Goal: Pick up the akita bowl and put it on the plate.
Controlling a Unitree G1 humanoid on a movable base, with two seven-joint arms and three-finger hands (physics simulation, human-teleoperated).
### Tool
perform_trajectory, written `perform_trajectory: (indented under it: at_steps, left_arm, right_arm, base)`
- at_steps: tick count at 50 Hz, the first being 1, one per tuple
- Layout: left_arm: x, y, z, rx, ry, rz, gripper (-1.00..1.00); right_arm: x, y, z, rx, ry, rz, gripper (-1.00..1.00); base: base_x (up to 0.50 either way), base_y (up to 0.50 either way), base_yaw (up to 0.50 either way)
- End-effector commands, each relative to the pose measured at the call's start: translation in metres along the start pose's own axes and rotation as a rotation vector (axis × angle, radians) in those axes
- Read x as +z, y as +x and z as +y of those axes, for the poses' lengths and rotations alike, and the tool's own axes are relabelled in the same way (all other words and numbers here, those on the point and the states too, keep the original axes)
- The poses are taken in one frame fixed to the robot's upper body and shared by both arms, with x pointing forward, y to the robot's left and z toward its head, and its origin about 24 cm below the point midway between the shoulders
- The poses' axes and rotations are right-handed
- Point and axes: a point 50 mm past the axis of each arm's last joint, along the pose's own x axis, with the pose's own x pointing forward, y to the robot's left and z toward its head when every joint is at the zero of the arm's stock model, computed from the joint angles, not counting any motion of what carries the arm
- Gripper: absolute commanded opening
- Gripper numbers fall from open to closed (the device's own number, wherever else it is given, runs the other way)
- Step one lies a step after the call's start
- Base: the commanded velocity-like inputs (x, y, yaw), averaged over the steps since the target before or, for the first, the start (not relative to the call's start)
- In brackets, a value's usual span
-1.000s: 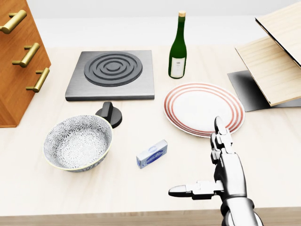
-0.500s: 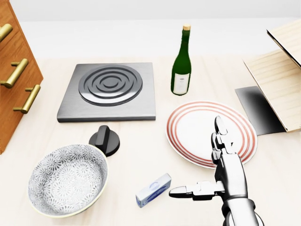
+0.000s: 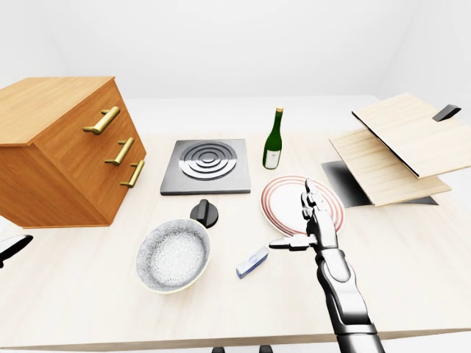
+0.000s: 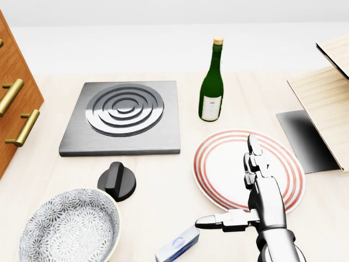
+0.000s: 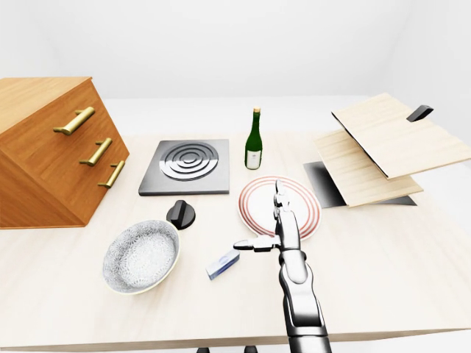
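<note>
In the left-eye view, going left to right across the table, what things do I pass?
Wooden drawer cabinet → akita bowl → black knob → small blue box → wine bottle → right hand over the plate → slanted wooden boards.

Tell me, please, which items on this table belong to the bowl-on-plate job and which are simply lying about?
Job: akita bowl, red-ringed plate, right hand, open.

Lying about: wine bottle, hotplate, black knob, small blue box, wooden drawer cabinet, wooden boards.
</note>
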Motion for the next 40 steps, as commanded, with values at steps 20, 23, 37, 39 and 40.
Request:
perform_trajectory:
  at_steps: [20, 23, 37, 39, 40]
  left_arm:
    - [0.001, 0.000, 0.000, -0.002, 0.003, -0.003, 1.00]
    - [0.000, 0.000, 0.000, -0.001, 0.002, 0.000, 1.00]
    - [-0.001, 0.001, 0.000, 0.004, 0.000, 0.006, 1.00]
    - [0.001, 0.001, 0.000, 0.008, -0.009, -0.002, 1.00]
    - [0.003, 0.001, 0.001, 0.009, -0.010, -0.010, 1.00]
  right_arm:
    - [0.009, -0.001, 0.006, -0.015, -0.090, -0.034, 1.00]
    - [0.014, -0.001, 0.010, -0.026, -0.177, -0.049, 1.00]
    - [0.062, -0.005, 0.022, -0.090, -0.380, -0.237, 1.00]
    - [0.072, -0.006, 0.023, -0.101, -0.420, -0.280, 1.00]
    - [0.076, -0.005, 0.023, -0.133, -0.479, -0.307, 1.00]
  base:
    - [0.12, -0.05, 0.00]
    - [0.00, 0.00, 0.00]
    - [0.00, 0.00, 0.00]
    - [0.00, 0.00, 0.00]
    - [0.00, 0.00, 0.00]
